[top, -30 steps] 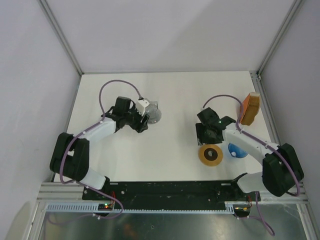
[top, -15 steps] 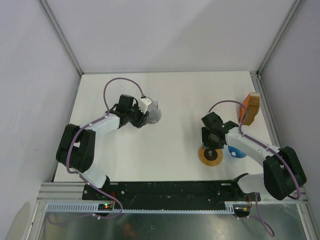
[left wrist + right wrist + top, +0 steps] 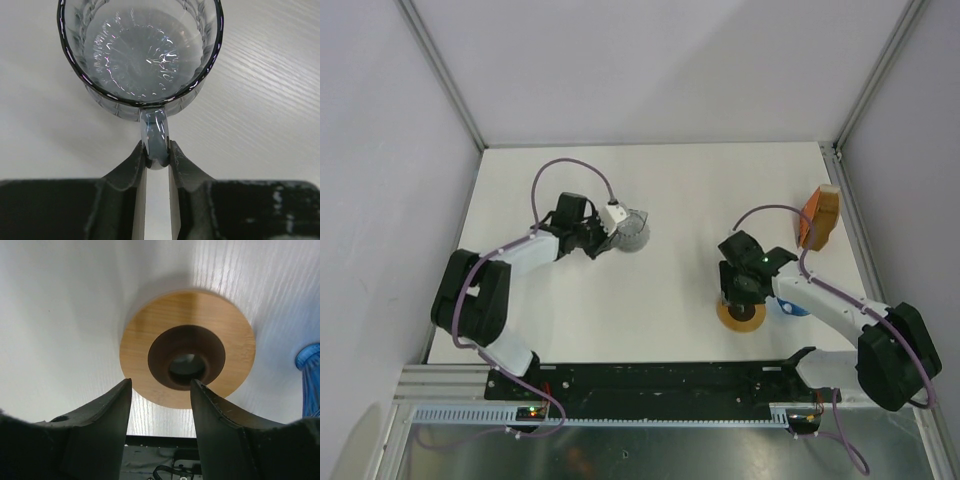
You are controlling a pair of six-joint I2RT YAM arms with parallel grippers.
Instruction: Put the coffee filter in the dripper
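The coffee filter (image 3: 819,216), a tan-orange paper piece, stands at the table's right edge, away from both grippers. Much of the blue ribbed dripper (image 3: 792,304) is hidden under my right arm; its rim also shows at the right wrist view's edge (image 3: 310,374). My right gripper (image 3: 742,292) hangs open (image 3: 161,385) just above a flat amber disc (image 3: 140,340) with a dark centre hole. My left gripper (image 3: 606,238) is shut on the handle (image 3: 156,142) of the clear glass jug (image 3: 140,55), one finger pressed to each side.
The amber disc (image 3: 741,313) lies near the front edge, just left of the dripper. The glass jug (image 3: 633,233) stands upright at the left centre of the white table (image 3: 670,190). Frame posts and side walls border the table.
My left gripper has closed onto the jug's handle. My right gripper has moved toward the near edge and now hangs over the amber disc.
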